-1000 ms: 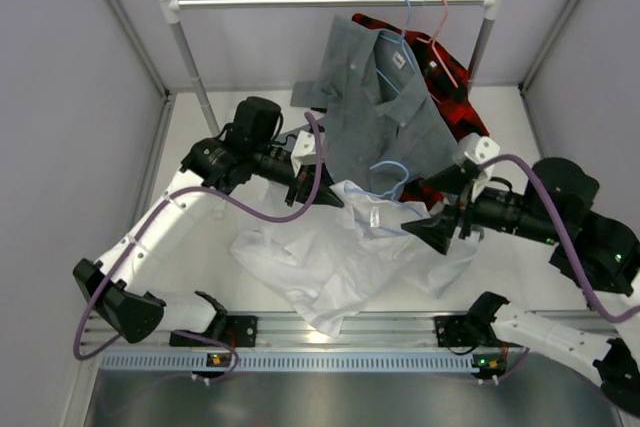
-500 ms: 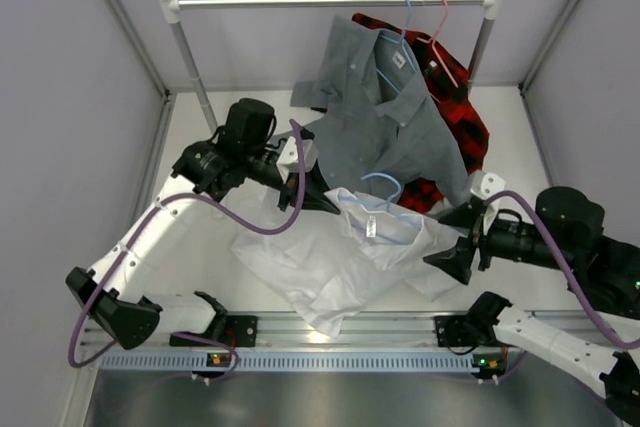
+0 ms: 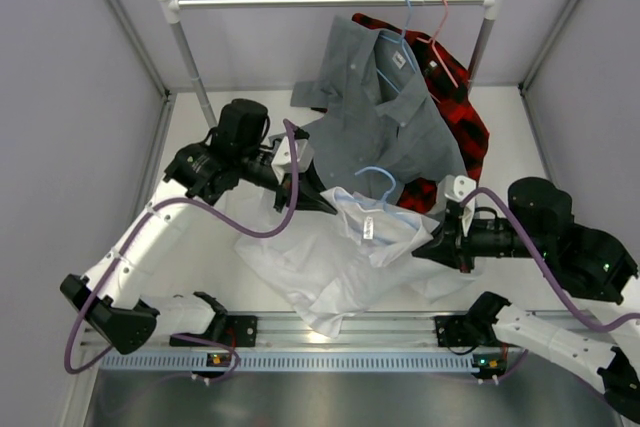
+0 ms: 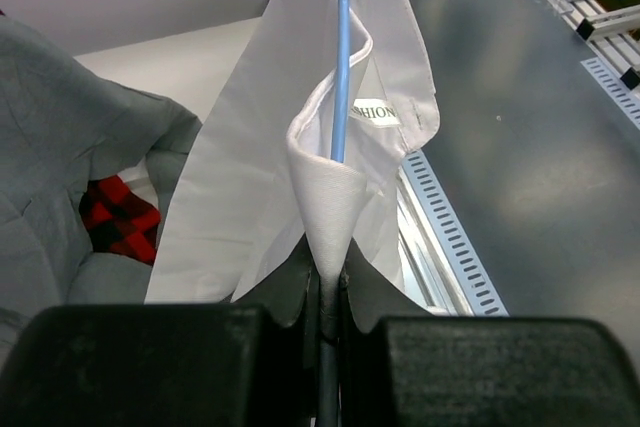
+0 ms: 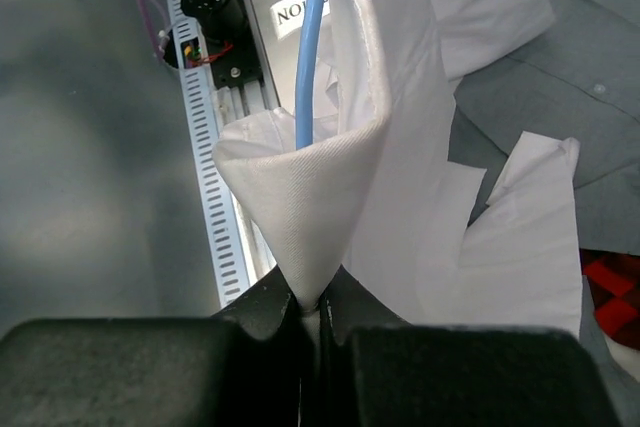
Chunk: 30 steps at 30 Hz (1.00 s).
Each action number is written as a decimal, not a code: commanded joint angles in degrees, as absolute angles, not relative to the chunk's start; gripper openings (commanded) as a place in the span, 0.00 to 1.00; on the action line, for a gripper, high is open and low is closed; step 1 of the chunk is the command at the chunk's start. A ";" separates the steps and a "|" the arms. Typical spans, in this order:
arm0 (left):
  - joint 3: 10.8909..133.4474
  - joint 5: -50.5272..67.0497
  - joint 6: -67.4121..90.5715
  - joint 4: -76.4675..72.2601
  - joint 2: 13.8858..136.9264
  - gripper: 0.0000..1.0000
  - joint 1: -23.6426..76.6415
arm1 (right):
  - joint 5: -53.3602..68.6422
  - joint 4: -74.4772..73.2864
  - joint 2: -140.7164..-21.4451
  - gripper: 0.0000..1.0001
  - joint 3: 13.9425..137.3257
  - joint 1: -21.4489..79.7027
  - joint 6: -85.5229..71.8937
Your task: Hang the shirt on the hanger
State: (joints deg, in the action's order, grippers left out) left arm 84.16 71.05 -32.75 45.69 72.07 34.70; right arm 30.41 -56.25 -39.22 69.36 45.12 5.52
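The white shirt (image 3: 330,257) hangs slack between my two grippers, its lower part lying on the table. The light-blue hanger (image 3: 375,179) sits inside its collar, with the hook sticking up. My left gripper (image 3: 325,205) is shut on the shirt's left shoulder. In the left wrist view, the jaws (image 4: 330,282) pinch a cone of white shirt (image 4: 250,167), and the hanger wire (image 4: 343,67) runs down into it. My right gripper (image 3: 432,239) is shut on the right shoulder. Its wrist view shows the gripper (image 5: 312,307), the shirt (image 5: 300,207) and the hanger (image 5: 312,47) the same way.
A grey shirt (image 3: 385,127) on a blue hanger and a red-and-black plaid shirt (image 3: 462,117) on a pink hanger hang from the rail (image 3: 300,1), just behind the white shirt. The rail's left post (image 3: 190,62) stands behind my left arm. An aluminium strip (image 3: 330,332) edges the table's near side.
My right gripper was open; it drew back to the right, then came in again and shut on the shirt's right shoulder. The collar and hanger now sit a little further left.
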 commanded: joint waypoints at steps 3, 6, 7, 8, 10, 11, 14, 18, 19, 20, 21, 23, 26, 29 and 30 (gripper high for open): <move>89.46 63.74 -26.74 45.26 70.23 0.59 34.89 | 24.98 -51.24 -38.50 0.00 72.51 45.35 4.84; 93.07 53.39 -18.34 44.04 68.57 0.98 34.98 | 23.91 -48.79 -38.93 0.00 73.74 45.35 4.13; 94.03 49.52 -15.67 43.42 67.77 0.98 34.89 | 23.99 -47.04 -39.46 0.00 74.52 45.26 3.96; 95.61 42.00 -13.30 42.63 66.72 0.98 34.89 | 23.91 -45.72 -39.81 0.00 74.79 45.35 3.61; 95.63 33.62 -8.37 41.58 62.24 0.98 34.98 | 22.68 -43.60 -41.30 0.00 76.37 45.35 2.73; 94.84 23.48 -5.13 40.70 60.49 0.98 34.98 | 20.50 -41.59 -41.83 0.00 76.90 45.35 1.85; 91.95 8.31 -0.45 40.08 53.02 0.98 34.98 | 16.71 -36.85 -44.46 0.00 78.66 45.26 0.01; 82.29 -1.91 1.56 39.73 45.19 0.98 34.98 | 8.91 -30.51 -48.51 0.00 81.47 45.35 -6.75; 77.57 -2.63 1.49 39.73 43.96 0.98 34.89 | 7.05 -29.19 -50.43 0.00 82.95 45.26 -8.25; 75.17 -3.77 1.67 39.64 41.68 0.98 34.89 | 3.64 -28.05 -51.67 0.00 84.01 45.35 -11.13; 72.71 -7.35 1.76 38.42 40.53 0.98 34.98 | 2.30 -26.82 -54.29 0.00 86.81 45.26 -12.38; 64.80 -12.45 3.24 35.61 36.24 0.98 34.89 | 0.27 -26.11 -57.20 0.00 90.25 45.35 -14.84; 55.39 -23.35 5.27 26.92 31.13 0.98 34.98 | -1.23 -23.56 -62.21 0.00 95.35 45.44 -21.68; 50.03 -32.68 5.45 20.31 25.85 0.98 33.93 | -0.35 -21.10 -65.12 0.00 95.37 47.63 -24.51; 49.92 -34.35 5.80 20.30 24.62 0.98 32.45 | -1.40 -20.22 -65.30 0.00 92.75 48.68 -24.87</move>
